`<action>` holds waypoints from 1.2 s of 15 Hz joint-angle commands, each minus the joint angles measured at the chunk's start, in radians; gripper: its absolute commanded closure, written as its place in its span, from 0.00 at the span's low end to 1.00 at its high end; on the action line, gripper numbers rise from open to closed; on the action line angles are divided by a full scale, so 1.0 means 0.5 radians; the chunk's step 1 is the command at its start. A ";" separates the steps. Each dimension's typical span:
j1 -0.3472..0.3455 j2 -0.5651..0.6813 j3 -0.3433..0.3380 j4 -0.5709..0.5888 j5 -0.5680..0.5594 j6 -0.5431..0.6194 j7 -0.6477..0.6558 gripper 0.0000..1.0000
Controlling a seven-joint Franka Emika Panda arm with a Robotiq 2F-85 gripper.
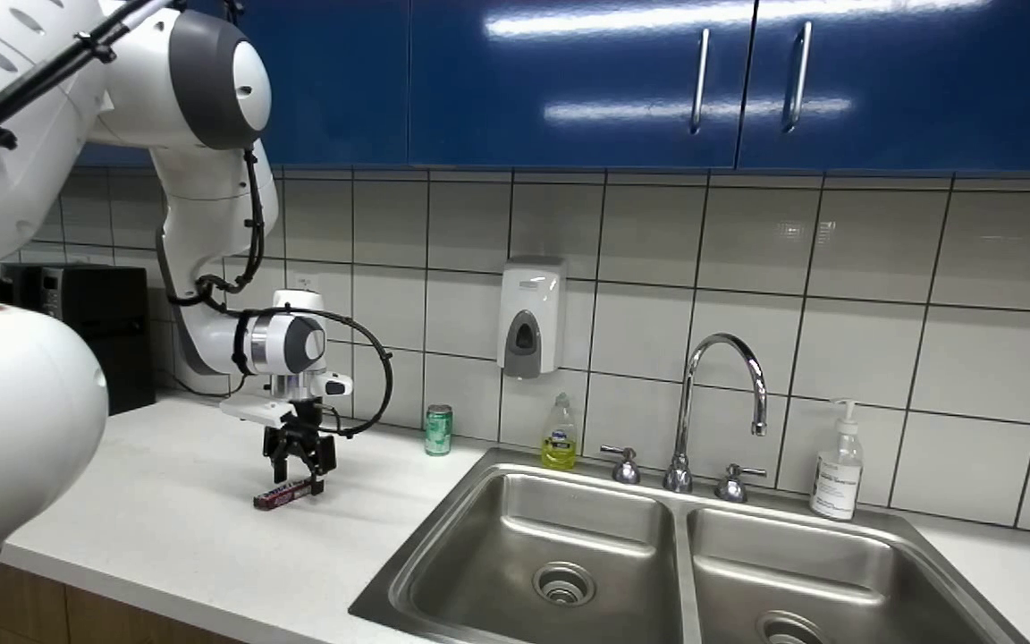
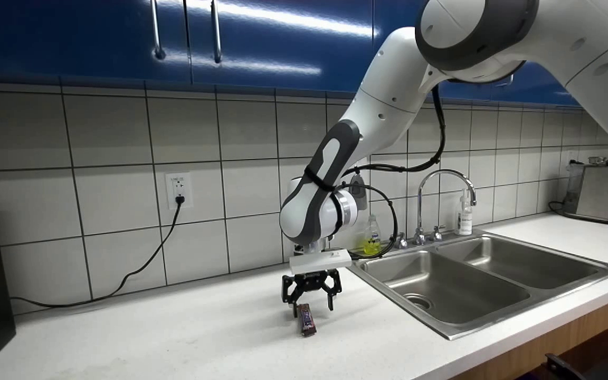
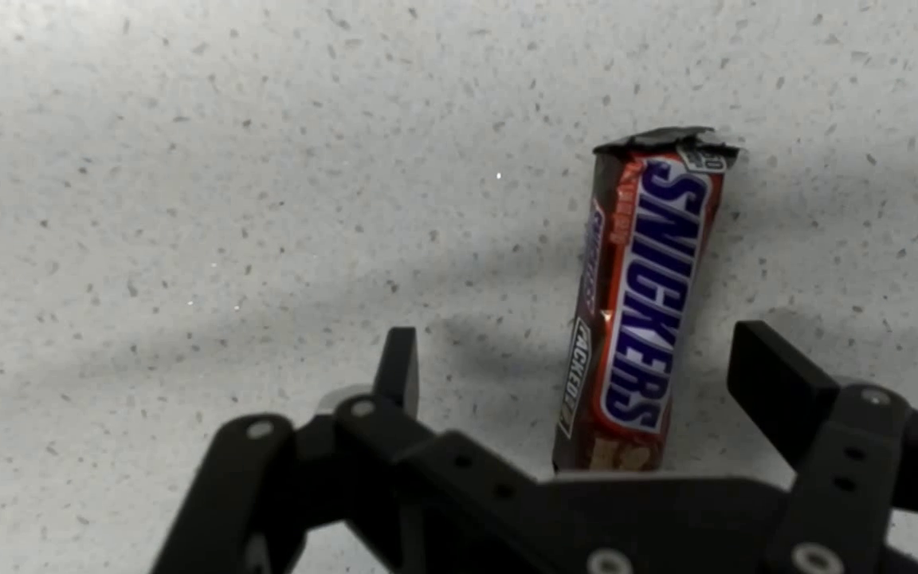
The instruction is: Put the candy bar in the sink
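The candy bar (image 3: pixel 642 295) lies on the counter (image 2: pixel 177 338) and the gripper (image 3: pixel 574 351) stands over it, its jaws wide apart.
In the wrist view, the bar appears between the jaws, with counter visible on each side. The sink (image 1: pixel 479 581) is well apart from it; in an exterior view, a green can (image 1: pixel 438 430) stands near the tiled wall (image 1: pixel 640 322).
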 commanded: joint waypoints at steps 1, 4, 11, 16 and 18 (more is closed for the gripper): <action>0.012 0.010 -0.013 0.054 -0.049 -0.083 0.064 0.00; 0.010 0.016 -0.009 0.058 -0.049 -0.103 0.059 0.00; 0.007 0.030 -0.002 0.073 -0.048 -0.133 0.055 0.00; 0.008 0.052 -0.002 0.084 -0.045 -0.129 0.053 0.00; 0.007 0.060 -0.002 0.091 -0.044 -0.128 0.050 0.00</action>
